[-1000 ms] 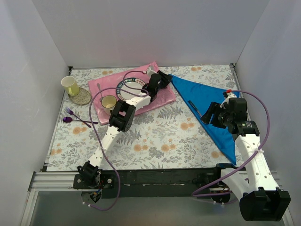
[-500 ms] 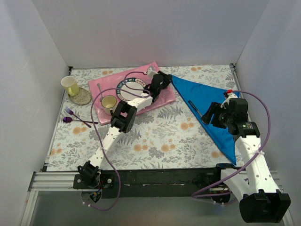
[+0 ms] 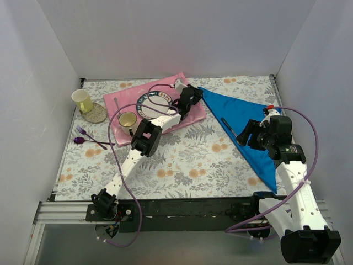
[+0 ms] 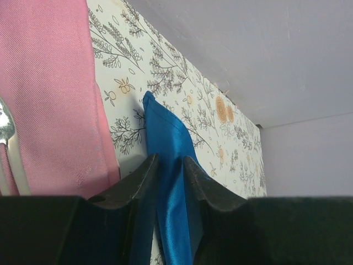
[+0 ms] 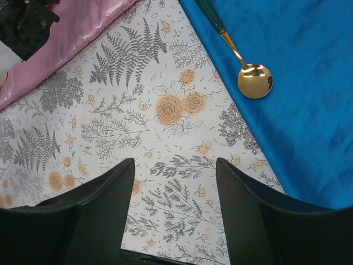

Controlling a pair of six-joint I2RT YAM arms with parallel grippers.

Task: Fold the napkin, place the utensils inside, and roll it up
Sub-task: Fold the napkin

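Crockery sits at the far left: a yellow cup (image 3: pixel 82 100) on a round coaster (image 3: pixel 95 113), with a purple fork and spoon (image 3: pixel 85 137) lying nearer on the flowered table (image 3: pixel 182 165). To their right the pink placemat (image 3: pixel 187 113) carries a plate (image 3: pixel 148 101) and a small cup (image 3: pixel 127 119).

The left arm reaches across the placemat's right edge. In the wrist view the left gripper (image 4: pixel 167 165) has its jaws drawn close together with blue cloth running between them, so it appears to be pinching the far-left corner of the napkin (image 3: pixel 240 109).

The napkin lies on the right half of the table, folded into a triangle. One point is just beside the placemat, one is by the right wall, and one is at the near right. The spoon (image 5: pixel 253 81) rests on the napkin close to its long left edge, gold bowl nearer and dark handle pointing far.

The right gripper (image 5: pixel 175 165) hovers above the table just left of that edge, jaws spread wide and holding nothing.

The cloth looks soft and limp, with a slight sheen. It would likely sag from any single pinch and slide easily over the table. A corner or the folded edge is the sensible place to grip, with both layers taken together. The spoon is slim and light. It may shift when the cloth is tugged, so rolling should begin at the edge beside it and trap it early.
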